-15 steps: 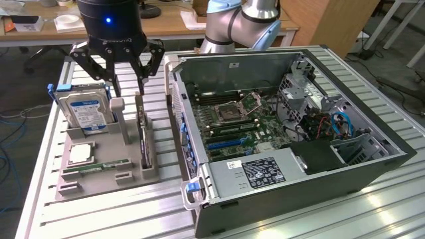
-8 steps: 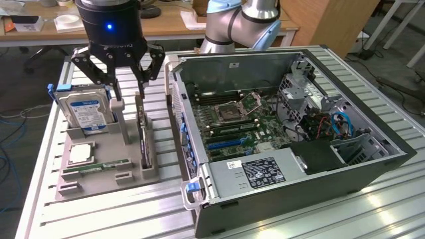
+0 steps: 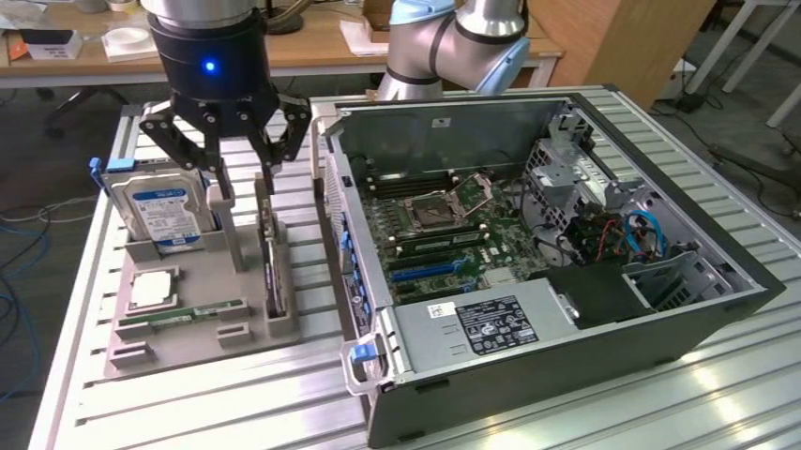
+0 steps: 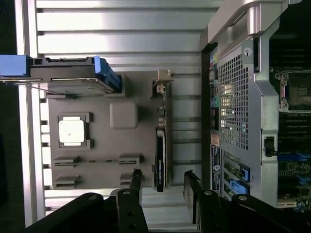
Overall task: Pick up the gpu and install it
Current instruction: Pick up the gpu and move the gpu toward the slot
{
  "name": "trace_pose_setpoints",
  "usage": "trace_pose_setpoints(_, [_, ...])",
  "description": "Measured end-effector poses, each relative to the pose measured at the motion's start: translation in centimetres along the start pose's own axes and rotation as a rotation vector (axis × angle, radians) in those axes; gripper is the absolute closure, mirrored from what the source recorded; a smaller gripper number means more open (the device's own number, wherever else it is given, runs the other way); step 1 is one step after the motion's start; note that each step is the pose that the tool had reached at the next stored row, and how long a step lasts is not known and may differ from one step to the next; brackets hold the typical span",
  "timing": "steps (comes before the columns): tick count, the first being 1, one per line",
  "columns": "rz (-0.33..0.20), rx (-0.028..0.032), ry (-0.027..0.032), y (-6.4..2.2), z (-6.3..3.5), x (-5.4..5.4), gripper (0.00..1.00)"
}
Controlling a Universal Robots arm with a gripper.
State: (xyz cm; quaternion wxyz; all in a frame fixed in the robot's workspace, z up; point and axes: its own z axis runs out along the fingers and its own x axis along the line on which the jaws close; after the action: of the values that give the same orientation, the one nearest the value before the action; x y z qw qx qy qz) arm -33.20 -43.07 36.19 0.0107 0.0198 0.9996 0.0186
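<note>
The gpu (image 3: pixel 272 261) is a thin dark card standing on edge in a slot of the grey holder (image 3: pixel 188 342), at the exterior view's left of the open computer case (image 3: pixel 701 291). My gripper (image 3: pixel 240 173) hangs open just above the far end of the holder, its black fingers apart and touching nothing. In the wrist view the gpu (image 4: pixel 160 158) lies in line with the gap between the two fingertips (image 4: pixel 136 178), and the gripper (image 4: pixel 164 182) sits clear of it. The motherboard (image 3: pixel 438 230) lies exposed inside the case with a blue slot (image 3: pixel 432 270).
The holder also carries an upright silver hard drive with a blue label (image 3: pixel 163 211), a square processor chip (image 3: pixel 153 289) and a green memory stick (image 3: pixel 201 312). The slatted metal table (image 3: pixel 250 403) bears everything. A second robot arm (image 3: pixel 451 42) stands behind the case.
</note>
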Motion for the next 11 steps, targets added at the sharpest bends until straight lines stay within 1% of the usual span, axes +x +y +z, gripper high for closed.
trace_pose_setpoints(5, [0.0,0.0001,0.0001,-0.16,0.43,0.0,0.53])
trace_pose_setpoints(11, [0.0,0.0,-0.0001,-0.37,1.18,0.0,0.53])
